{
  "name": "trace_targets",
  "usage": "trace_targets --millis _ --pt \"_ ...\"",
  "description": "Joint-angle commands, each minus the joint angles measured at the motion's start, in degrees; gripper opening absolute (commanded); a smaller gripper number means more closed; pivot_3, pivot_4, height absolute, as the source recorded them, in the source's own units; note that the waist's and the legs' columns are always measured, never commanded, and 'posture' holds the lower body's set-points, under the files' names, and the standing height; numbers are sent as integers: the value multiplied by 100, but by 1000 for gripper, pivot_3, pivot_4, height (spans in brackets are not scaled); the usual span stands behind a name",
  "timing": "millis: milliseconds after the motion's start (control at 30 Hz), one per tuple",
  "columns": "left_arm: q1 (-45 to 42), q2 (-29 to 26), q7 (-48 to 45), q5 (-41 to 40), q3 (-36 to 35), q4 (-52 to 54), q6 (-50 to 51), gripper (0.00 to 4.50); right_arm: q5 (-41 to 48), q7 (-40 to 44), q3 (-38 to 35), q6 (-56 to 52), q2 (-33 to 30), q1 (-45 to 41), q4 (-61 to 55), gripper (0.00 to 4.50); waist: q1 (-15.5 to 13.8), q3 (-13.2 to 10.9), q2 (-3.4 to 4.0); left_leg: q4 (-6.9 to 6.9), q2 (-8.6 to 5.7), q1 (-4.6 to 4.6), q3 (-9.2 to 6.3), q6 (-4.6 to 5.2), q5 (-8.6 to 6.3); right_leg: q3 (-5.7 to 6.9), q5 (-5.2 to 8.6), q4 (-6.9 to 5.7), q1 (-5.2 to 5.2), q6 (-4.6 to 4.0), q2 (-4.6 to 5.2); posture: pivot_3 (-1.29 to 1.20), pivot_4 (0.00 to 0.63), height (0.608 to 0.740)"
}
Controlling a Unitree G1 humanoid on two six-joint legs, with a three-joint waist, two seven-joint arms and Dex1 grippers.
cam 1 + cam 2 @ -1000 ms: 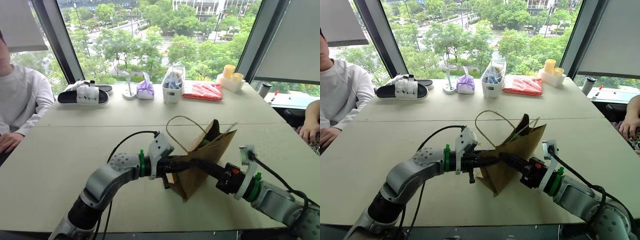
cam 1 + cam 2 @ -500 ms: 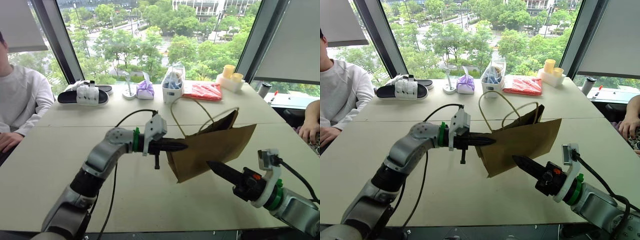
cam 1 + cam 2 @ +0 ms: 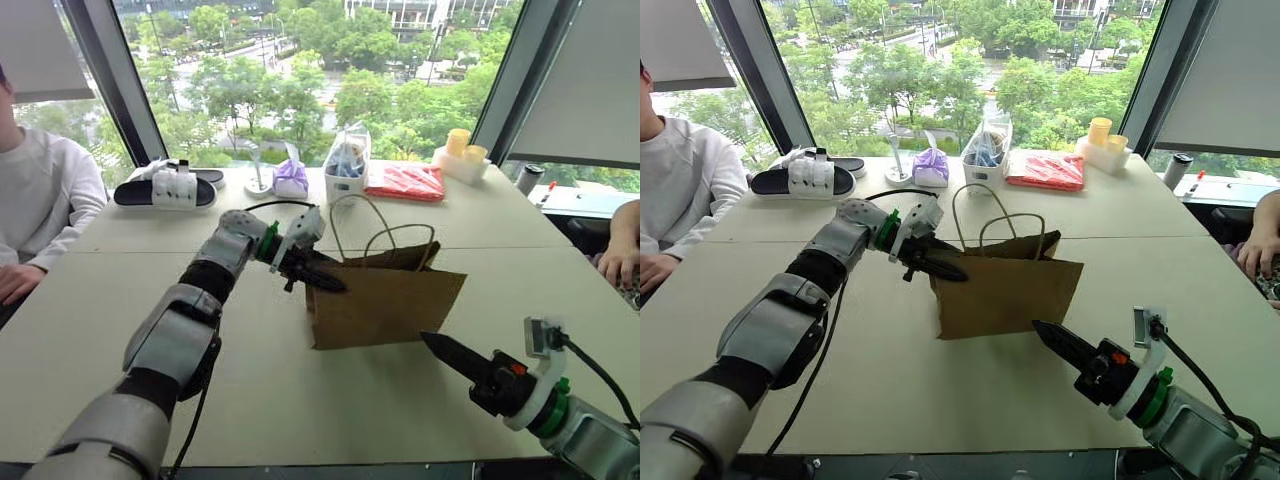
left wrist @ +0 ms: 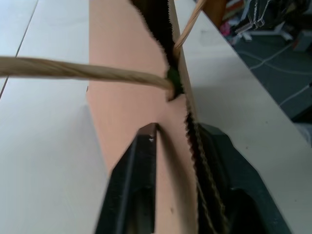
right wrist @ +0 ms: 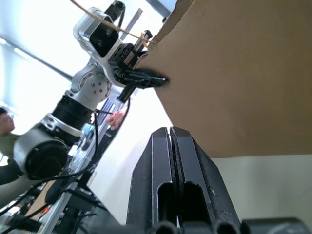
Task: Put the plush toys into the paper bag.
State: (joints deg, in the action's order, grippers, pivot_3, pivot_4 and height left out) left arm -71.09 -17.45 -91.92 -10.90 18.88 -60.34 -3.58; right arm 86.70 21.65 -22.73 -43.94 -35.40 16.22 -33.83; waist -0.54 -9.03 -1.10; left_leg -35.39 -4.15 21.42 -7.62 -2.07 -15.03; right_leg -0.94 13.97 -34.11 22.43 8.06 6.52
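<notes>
Paper bag point(image 3: 385, 305) stands upright at table point(image 3: 250, 390) centre, handles raised. Left gripper point(image 3: 328, 282) sits at its upper left corner. Right gripper point(image 3: 432, 343), fingers together, hovers near, just right of the bag's base.

The paper bag point(image 3: 385, 305) stands upright on the counter point(image 3: 100, 320), near its middle. The left pincer point(image 3: 335, 286) is at the bag's upper left corner, one finger point(image 4: 134, 190) on each side of the paper wall. The right pincer point(image 3: 432, 343) hovers just before the bag's lower right corner, apart from it. Along the counter's far edge lie, left to right, a sandal point(image 3: 165, 190), a tied pouch point(image 3: 291, 178), a clear bag point(image 3: 346, 165) and a flat packet point(image 3: 405, 182).
</notes>
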Motion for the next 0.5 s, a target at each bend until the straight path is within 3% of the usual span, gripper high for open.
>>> trace_targets --millis 33,67,100,133,200,300,500 --pt "-259 65 -57 211 -217 -417 -489 3376 -19 -7 14 122 16 -33 -214 0 0 0 0 0 0 0 0 0 0 0 0 -1 2 0 0 0 150 740" --pt "-291 88 -41 213 -312 -483 -543 3703 -27 -5 31 128 9 -46 -209 0 0 0 0 0 1 0 -2 0 0 1 0 -5 3 0 -1 0 150 740" --pt "-304 64 110 282 -354 -512 -604 4334 -39 4 51 121 -15 -67 -196 0 -1 0 0 0 2 0 -3 0 0 2 0 -8 5 0 -2 0 150 740" --pt "-280 -45 184 367 -357 -480 -560 4425 -75 25 82 98 -59 -94 -188 0 0 -1 -2 0 2 0 -4 0 0 2 0 -9 5 0 -2 0 150 740" --pt "-148 -294 124 341 -474 -230 -310 4425 -116 62 112 64 -125 -103 -196 0 5 -1 -1 0 2 0 -4 0 0 1 0 -9 5 1 -2 0 150 740" --pt "552 -825 32 -165 -886 1002 510 4425 -33 114 113 41 -195 -97 -192 0 91 1 3 2 4 -2 -6 0 0 0 0 -18 11 1 -3 0 150 740" --pt "3131 -1666 1395 -1333 -1961 5019 3262 4425 -43 261 162 -65 -375 -236 -8 0 155 8 19 12 26 -3 -31 -2 1 -15 1 -21 21 1 -3 0 150 740"
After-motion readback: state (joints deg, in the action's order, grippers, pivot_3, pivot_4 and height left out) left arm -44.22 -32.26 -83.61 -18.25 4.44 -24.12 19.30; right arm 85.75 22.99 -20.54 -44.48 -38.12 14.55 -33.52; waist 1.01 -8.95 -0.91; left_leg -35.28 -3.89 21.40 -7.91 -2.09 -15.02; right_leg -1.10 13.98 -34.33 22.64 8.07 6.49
